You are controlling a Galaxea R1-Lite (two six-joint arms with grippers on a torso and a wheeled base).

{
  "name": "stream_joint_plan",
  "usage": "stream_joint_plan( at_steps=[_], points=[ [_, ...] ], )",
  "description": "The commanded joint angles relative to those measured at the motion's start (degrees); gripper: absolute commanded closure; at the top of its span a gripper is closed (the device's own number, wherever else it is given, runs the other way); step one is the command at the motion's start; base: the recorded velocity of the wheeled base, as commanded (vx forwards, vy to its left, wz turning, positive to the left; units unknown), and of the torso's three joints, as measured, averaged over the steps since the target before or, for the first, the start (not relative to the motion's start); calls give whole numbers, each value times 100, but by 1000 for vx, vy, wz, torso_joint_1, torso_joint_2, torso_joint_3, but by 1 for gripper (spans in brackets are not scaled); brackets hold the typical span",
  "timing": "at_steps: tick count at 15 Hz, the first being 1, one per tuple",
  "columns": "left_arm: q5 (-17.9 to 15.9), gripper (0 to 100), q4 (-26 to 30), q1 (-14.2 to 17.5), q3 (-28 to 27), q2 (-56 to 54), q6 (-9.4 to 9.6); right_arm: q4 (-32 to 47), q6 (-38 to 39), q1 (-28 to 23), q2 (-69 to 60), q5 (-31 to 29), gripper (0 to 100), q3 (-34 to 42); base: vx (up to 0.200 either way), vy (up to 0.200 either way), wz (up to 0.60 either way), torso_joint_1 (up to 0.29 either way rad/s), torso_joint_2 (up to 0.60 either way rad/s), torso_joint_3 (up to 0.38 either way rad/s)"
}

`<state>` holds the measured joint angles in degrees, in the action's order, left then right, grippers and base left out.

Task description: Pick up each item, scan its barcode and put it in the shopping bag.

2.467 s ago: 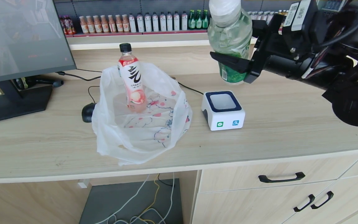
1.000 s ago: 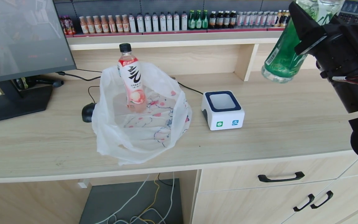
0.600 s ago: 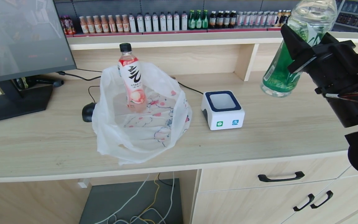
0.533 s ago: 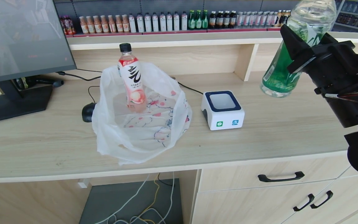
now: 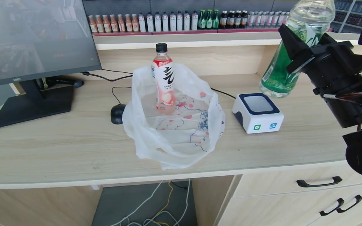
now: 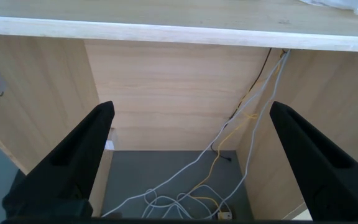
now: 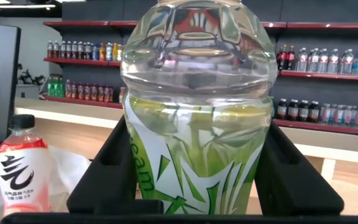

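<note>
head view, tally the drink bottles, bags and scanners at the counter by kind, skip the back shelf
bottles: 2, a pink bottle standing in the bag, a green bottle held in the right claw
bags: 1
scanner: 1
total: 4

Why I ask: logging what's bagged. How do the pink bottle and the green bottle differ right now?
The pink bottle stands upright inside the shopping bag; the green bottle hangs tilted in the air, clamped in the right gripper. The pink bottle is slim, the green bottle wider. Both are clear plastic drink bottles.
</note>
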<state>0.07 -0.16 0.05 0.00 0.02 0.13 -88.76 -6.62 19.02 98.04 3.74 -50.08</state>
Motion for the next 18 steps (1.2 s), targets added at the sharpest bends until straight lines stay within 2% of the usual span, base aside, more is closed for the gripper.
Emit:
stream_joint_plan(
  at_steps=[1, 8, 14, 18],
  points=[
    [1, 0, -2, 4, 0, -2, -5, -10, -6, 5, 49, 4, 100, 16, 0, 200, 0, 7, 2, 2],
    [1, 0, -2, 4, 0, -2, 4, -19, 3, 14, 75, 21, 100, 42, 0, 200, 0, 2, 4, 3],
    [1, 0, -2, 4, 0, -2, 13, -19, 3, 146, 154, 21, 100, 77, 0, 0, 0, 0, 0, 0],
    [1, 0, -2, 4, 0, -2, 13, -27, 3, 172, 655, 21, 100, -46, 0, 0, 0, 0, 0, 0]
  ],
)
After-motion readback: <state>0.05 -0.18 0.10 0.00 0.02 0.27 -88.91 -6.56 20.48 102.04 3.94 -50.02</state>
